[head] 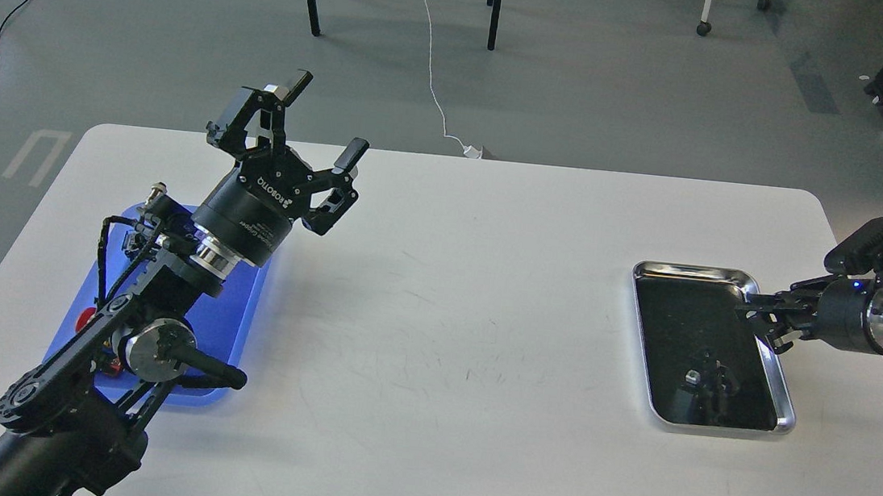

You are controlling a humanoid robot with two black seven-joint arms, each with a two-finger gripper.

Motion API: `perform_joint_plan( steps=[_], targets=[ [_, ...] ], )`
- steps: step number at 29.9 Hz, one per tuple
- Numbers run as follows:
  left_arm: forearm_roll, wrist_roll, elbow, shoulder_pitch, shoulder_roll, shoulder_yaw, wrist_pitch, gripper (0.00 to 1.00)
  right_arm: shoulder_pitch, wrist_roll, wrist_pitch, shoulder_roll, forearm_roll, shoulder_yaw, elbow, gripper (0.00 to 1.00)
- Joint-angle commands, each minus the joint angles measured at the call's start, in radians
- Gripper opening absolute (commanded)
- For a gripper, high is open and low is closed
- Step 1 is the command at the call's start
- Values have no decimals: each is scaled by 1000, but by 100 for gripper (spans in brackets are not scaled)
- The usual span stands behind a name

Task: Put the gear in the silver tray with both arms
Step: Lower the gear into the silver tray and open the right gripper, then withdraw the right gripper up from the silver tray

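Observation:
The silver tray [690, 269] lies on the right side of the white table, and its dark bottom shows only reflections. I cannot make out a gear anywhere. My left gripper [322, 121] is open and empty, raised above the table's back left, just beyond the blue tray [236, 317]. My right gripper [763, 315] comes in from the right and hovers at the silver tray's right rim. It is dark, and its fingers are nearly closed.
The blue tray is largely hidden under my left arm; a small red part [84, 320] shows in it. The white table [468, 307] spans the view. Chair legs and cables are on the floor beyond the far edge.

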Motion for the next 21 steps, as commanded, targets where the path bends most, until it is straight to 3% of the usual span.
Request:
perform_joint_plan(
  steps=[1,15,21],
  targets=[
    [0,0,0,2,-1,-2,-1,98,-36,0,-2,42,2,0,-26,18],
    [0,0,0,14,-5,-7,-1,98,-79,0,-14,70,9,8,-68,25],
    [0,0,0,14,-3,-7,-1,98,-79,0,-14,63,12,11,-62,66]
  ],
)
